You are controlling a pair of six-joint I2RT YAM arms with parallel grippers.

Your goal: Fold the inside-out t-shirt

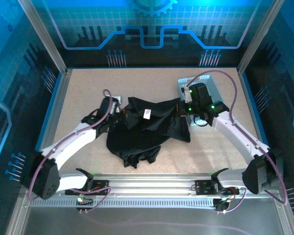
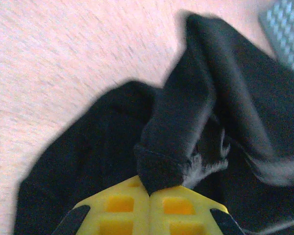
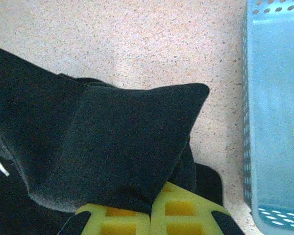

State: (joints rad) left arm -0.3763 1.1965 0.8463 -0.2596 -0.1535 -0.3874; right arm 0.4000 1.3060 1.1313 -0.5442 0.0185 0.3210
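black inside-out t-shirt (image 1: 146, 131) pinched at both ends

lies crumpled at the centre of the overhead frame on the speckled table (image 1: 88, 88), white label (image 1: 147, 114) facing up near the middle. clamped at its left edge by the left gripper (image 2: 149, 192), yellow fingers shut tight on a rolled fold. clamped at its right edge by the right gripper (image 3: 151, 209), likewise closed on a pointed corner, just beside the light-blue tray (image 3: 277, 98) at upper right. probably held at opposite ends to draw the heap taut and spread it flat before any fold. not yet flattened; folding barely begun.

Speckled table (image 1: 88, 88) — crumpled black t-shirt (image 1: 147, 129), perforated light-blue tray (image 1: 218, 88)
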